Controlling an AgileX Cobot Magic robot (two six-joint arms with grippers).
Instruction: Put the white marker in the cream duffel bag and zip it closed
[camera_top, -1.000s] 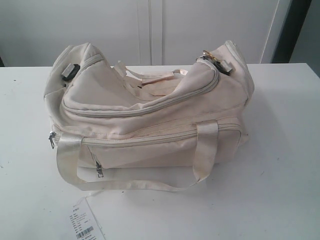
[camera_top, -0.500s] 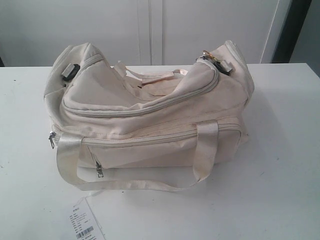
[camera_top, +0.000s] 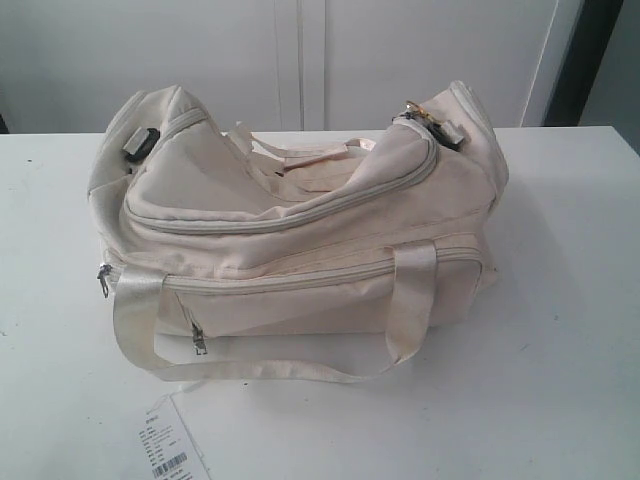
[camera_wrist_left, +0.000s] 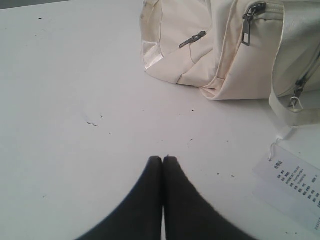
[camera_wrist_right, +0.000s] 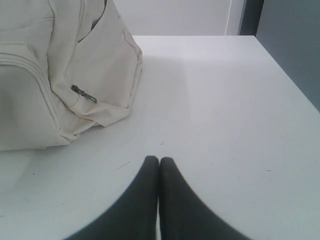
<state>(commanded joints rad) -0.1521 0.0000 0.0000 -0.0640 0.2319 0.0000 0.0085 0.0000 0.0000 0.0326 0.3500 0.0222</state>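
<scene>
Two pincers: my left pincer (camera_wrist_left: 163, 159) and right pincer (camera_wrist_right: 159, 159) pressed together, empty.
Cream fabric duffel bag (camera_top: 300, 230): unmoved on white table (camera_top: 560, 300), top zip seemingly closed.
Slim white marker: unseen, perhaps inside.

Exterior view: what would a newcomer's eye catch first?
The cream duffel bag fills the middle of the white table, its top zipper looking closed. A paper tag lies near its left end, and the left gripper and right gripper are both shut over the tabletop. No marker shows.

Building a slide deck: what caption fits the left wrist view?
Left gripper shut, empty, over the white table; cream duffel bag and printed paper tag lie ahead.
</scene>
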